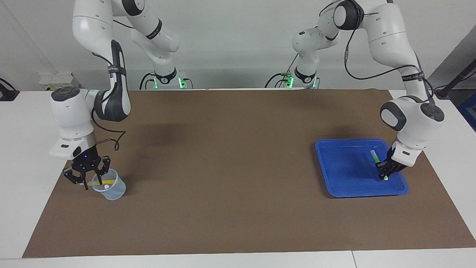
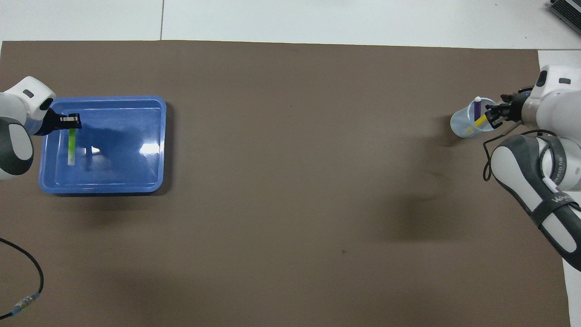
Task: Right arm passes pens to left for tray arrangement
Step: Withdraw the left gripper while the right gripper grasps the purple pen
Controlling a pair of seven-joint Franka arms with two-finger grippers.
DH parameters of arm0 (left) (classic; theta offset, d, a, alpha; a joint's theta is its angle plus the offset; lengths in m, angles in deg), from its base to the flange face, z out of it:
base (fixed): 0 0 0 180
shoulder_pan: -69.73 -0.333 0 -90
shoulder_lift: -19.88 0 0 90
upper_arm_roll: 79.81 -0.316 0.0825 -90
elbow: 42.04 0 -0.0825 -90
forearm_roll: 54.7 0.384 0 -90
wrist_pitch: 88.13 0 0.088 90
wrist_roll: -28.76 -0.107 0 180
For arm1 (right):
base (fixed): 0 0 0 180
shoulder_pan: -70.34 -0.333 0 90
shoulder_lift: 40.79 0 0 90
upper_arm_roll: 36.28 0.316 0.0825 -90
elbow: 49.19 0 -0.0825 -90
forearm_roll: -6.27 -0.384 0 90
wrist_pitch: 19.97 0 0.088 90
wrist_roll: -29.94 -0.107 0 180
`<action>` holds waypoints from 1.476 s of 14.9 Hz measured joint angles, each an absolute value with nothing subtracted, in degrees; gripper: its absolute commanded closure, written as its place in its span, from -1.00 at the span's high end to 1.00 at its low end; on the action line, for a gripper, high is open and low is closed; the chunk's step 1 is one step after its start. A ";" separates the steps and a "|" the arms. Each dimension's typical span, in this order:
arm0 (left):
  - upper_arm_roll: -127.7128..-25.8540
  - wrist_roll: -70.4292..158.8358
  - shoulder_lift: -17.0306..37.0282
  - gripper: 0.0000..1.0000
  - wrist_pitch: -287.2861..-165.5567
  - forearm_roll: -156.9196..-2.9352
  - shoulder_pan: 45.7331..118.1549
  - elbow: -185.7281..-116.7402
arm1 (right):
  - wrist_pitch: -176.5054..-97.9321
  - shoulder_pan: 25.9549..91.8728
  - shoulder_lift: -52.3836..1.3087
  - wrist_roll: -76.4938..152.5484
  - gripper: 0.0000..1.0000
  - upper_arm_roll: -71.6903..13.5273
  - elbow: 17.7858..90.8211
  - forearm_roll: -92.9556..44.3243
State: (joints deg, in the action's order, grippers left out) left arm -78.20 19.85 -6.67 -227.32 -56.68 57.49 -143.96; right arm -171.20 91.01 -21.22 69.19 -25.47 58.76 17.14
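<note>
Green pen (image 1: 375, 156) going into the tray (image 1: 346, 182)

Left gripper (image 1: 385, 175) fingers clamped on it; right gripper (image 1: 89, 178) fingers apart around the yellow pen (image 1: 97, 182) in the cup (image 1: 111, 190).

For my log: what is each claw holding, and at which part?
Left claw grips the green pen at its end, in the tray. Right claw: around the yellow pen, grip unclear.

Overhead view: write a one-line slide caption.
Left gripper holds green pen in tray; right gripper at cup.
</note>
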 measured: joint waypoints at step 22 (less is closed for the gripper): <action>-78.07 17.90 -6.46 1.00 -220.97 -56.91 58.60 -139.32 | -156.41 89.54 -21.47 62.40 -0.38 -24.37 51.93 17.10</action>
